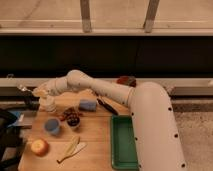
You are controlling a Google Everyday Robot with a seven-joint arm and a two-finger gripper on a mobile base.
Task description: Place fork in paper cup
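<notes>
The paper cup [48, 104] is short and white and stands upright at the far left of the wooden table [97, 135]. My gripper [40, 92] hovers just above and slightly left of the cup's rim, at the end of the white arm that reaches in from the right. It is shut. A thin greyish sliver, the fork [23, 88], sticks out to the left of the gripper and appears to be held in it, beyond the table's left edge.
A blue cup [51, 126] stands in front of the white cup, with an apple [39, 147] near the front left corner. A yellow, partly peeled banana, a dark snack pile [71, 117], a blue-grey block [87, 105], a black-handled tool [106, 106] and a green tray [123, 145] fill the rest.
</notes>
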